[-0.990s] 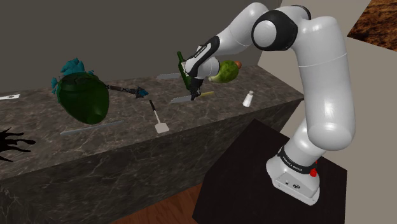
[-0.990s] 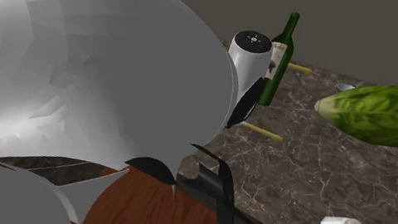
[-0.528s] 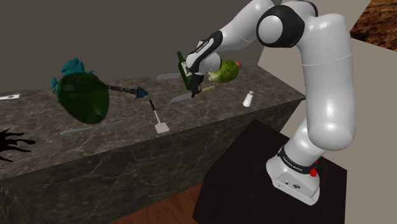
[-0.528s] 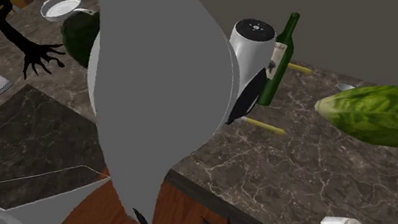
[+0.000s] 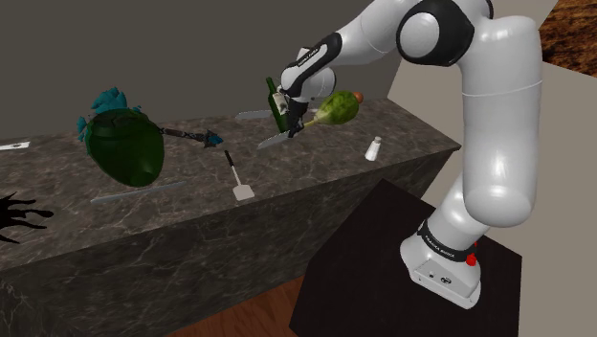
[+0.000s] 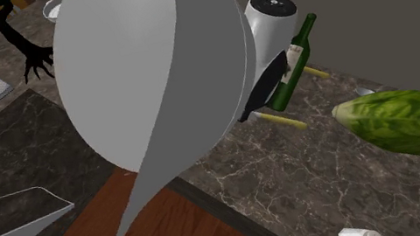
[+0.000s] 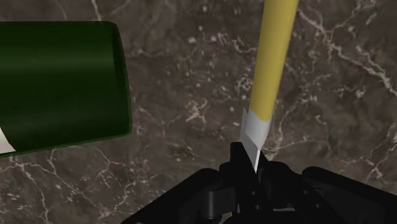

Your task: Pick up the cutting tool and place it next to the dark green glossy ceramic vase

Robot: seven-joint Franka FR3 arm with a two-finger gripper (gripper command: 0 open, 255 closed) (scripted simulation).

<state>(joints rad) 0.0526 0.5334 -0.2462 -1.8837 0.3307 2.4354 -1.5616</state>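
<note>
Holding step, transport next. The desk (image 5: 191,230) is long dark marble, and the white arm (image 5: 497,115) reaches over its far end. The vase (image 5: 124,148), dark green and glossy with teal bits at its top, sits toward the shoulder view's left, well apart from the hand. The lettuce (image 5: 337,107) lies behind the hand, and the green bottle (image 5: 277,103) stands just beside it. A spatula (image 5: 237,177) lies on the desk between hand and vase. A grey strip (image 5: 124,194) lies in front of the vase.

The knife (image 7: 273,57) has a yellow handle and a grey blade. It is in the hand, tilted, and looks just clear of the desk near the bottle. The pincer (image 7: 249,160) is closed down narrow on the blade right by the handle, with the handle sticking out ahead.

To do this well:
- Raise it a bit more before going sideways — the bottle is close enough to clip.
- Keep the squeeze firm; the hold is thin, on flat blade, and the handle's weight may swing it.
- Travel slowly over the spatula, not through it.
- Pick bare desk beside the vase, near but not touching, and off the grey strip.
- Lower until the knife lies flat, then let go — no dropping.
</note>
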